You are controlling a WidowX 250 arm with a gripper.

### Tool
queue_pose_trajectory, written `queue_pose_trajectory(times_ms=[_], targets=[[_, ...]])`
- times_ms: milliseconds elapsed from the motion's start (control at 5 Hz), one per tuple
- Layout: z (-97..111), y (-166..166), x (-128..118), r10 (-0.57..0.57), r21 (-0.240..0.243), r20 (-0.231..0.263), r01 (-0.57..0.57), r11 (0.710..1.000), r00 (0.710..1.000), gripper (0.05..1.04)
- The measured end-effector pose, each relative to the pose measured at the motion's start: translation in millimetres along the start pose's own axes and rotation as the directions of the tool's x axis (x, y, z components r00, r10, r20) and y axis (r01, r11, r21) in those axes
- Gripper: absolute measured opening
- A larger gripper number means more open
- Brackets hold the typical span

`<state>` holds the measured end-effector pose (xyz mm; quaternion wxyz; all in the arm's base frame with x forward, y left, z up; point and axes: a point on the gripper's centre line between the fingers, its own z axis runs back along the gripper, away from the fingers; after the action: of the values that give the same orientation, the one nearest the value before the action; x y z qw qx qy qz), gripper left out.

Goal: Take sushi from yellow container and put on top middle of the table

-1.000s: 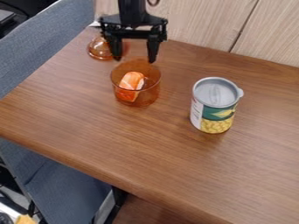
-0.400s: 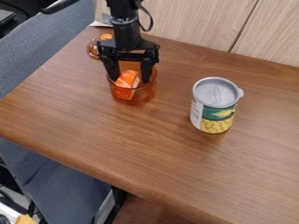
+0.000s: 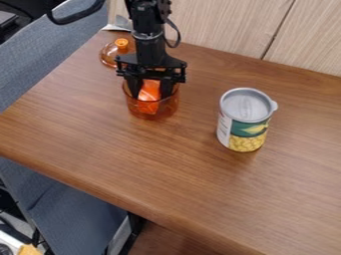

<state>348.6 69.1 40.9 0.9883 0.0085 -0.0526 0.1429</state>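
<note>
Table of brown wood (image 3: 200, 189) spread nearest. On it, a silver-topped can with a green-and-yellow label (image 3: 246, 119) stood upright. Farther off, orange-and-white sushi (image 3: 150, 90) lay inside a round see-through amber container (image 3: 153, 111). The black two-finger gripper (image 3: 152, 95) hung into it, partly open around the sushi; contact could not be told. Beyond sat a knobbed amber lid (image 3: 109, 55).

Glossy wooden table (image 3: 180, 169), shiny metal can (image 3: 246, 119), clear orange plastic-looking container (image 3: 152, 110)
</note>
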Motion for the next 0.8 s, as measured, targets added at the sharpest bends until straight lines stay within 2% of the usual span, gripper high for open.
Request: queue_pose_trajectory(times_ms=[200,600,800], targets=[[-0.8,0.8,-0.1,0.001,0.008,0.001,-0.001,1.0,1.0,0.589],[5.6,3.1,-0.5,0.02,0.022,0.005,-0.02,1.0,1.0,0.589],[28.9,8.4,6.4,0.039,0.006,0.016,-0.039,0.999,0.999,0.589]])
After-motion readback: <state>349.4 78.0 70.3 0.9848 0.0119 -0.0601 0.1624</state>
